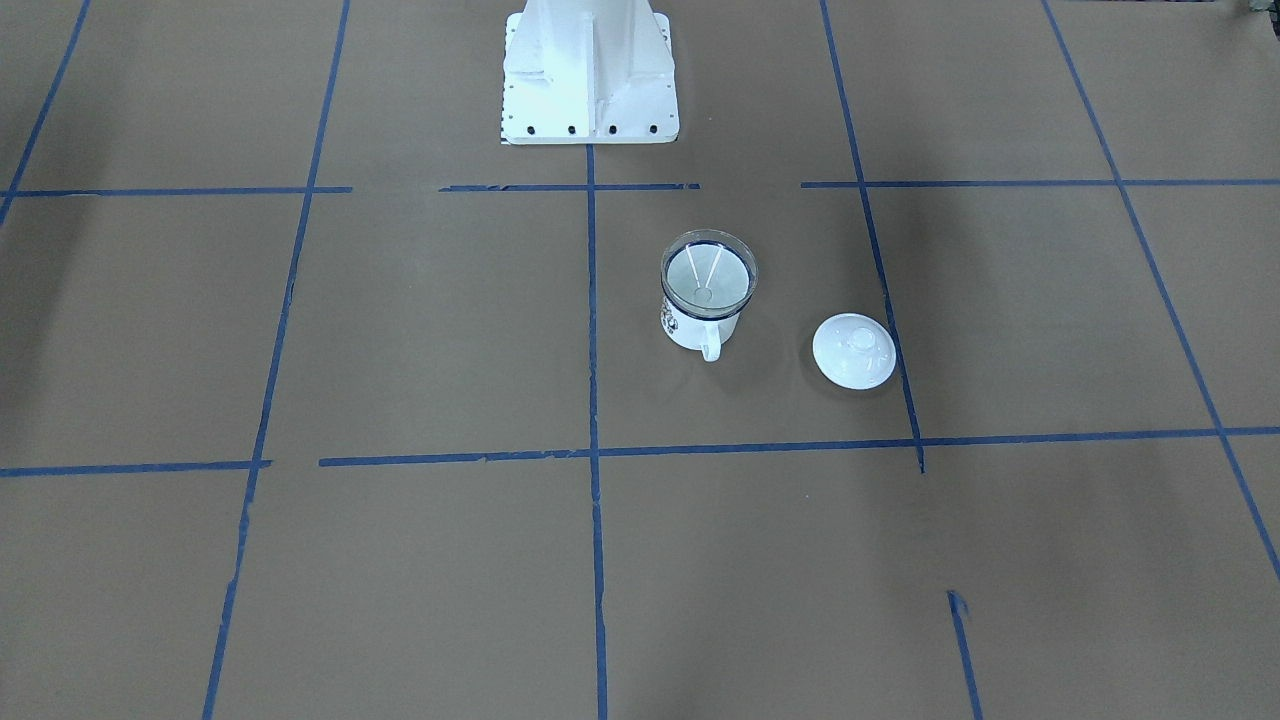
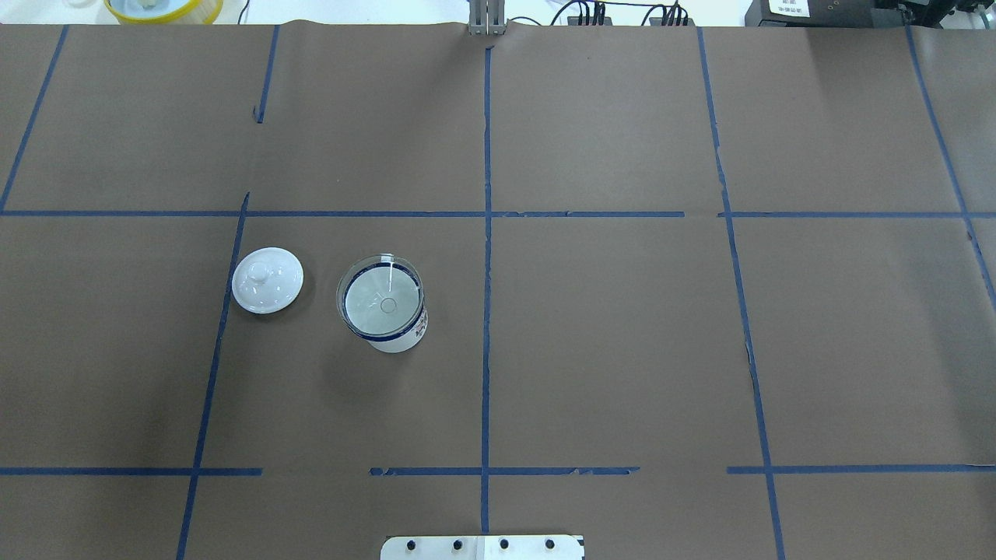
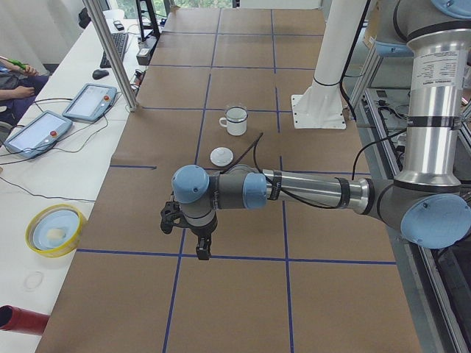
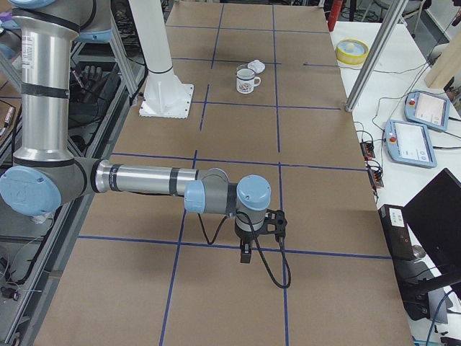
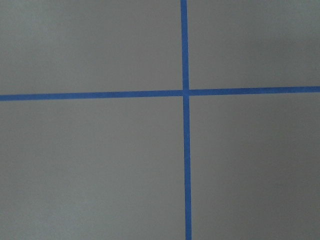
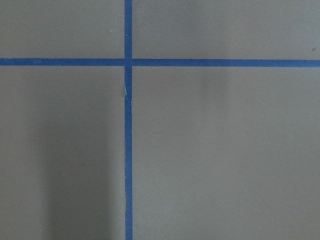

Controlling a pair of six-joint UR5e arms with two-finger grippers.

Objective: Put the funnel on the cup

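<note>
Funnel [image 2: 381,302] sits in the cup [image 2: 406,336], its bowl resting on the rim and stem inside, so the task looks done. The lid [image 2: 267,280] lies beside. Left gripper [image 3: 193,243] and right gripper [image 4: 246,254] hang well apart; both are open.

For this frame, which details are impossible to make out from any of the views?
1. The stem of the funnel is hidden inside the cup in every view.
2. The printed pattern on the cup is too small to read.
</note>
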